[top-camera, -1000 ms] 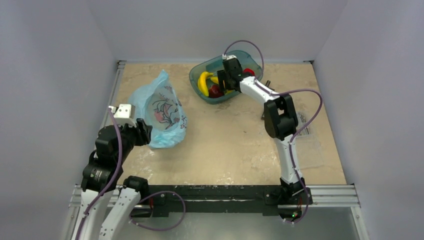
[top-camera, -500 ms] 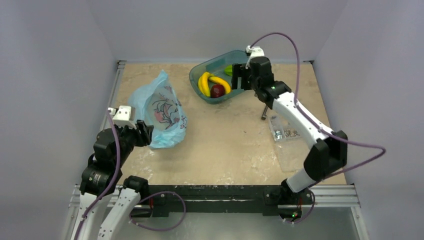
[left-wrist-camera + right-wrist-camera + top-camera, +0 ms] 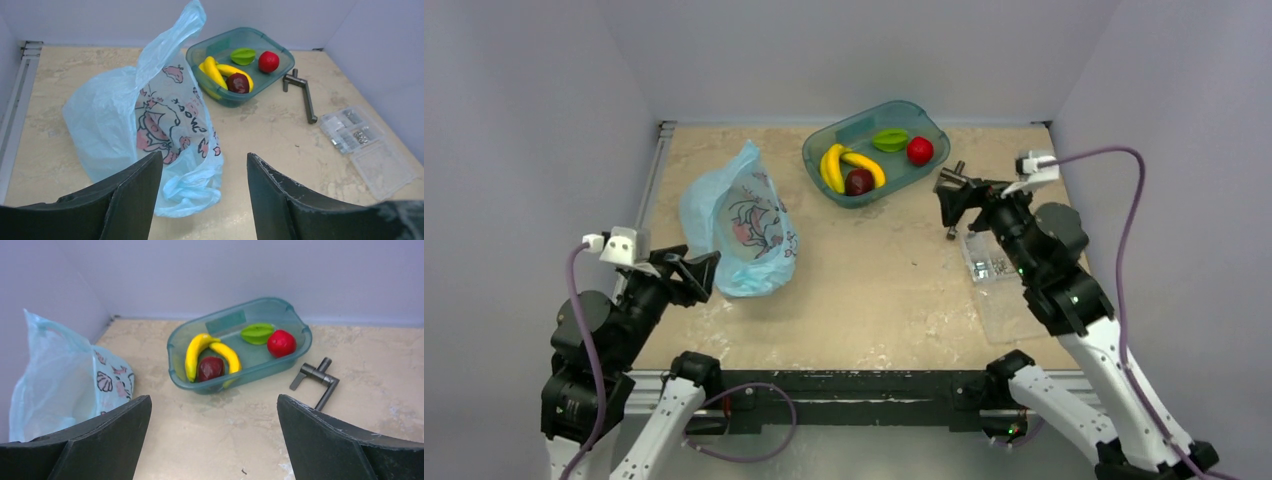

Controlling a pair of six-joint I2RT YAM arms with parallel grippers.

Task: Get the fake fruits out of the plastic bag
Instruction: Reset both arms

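The only lettering that can be made out stands on the plastic bag (image 3: 115, 120): a short dark word printed beside the cartoon girl. In the left wrist view it lies upside down and is bent by the crinkles, and it seems to read "Sweet", though not every letter is sure. A pale sticker (image 3: 227, 321) on the inner wall of the teal tub (image 3: 295, 347) and any print on the clear packet (image 3: 372, 155) on the table (image 3: 260, 135) are too small to read.

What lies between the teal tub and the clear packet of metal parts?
A dark metal crank-shaped tool lies there, between the tub and the packet; the left wrist view shows it clearly.
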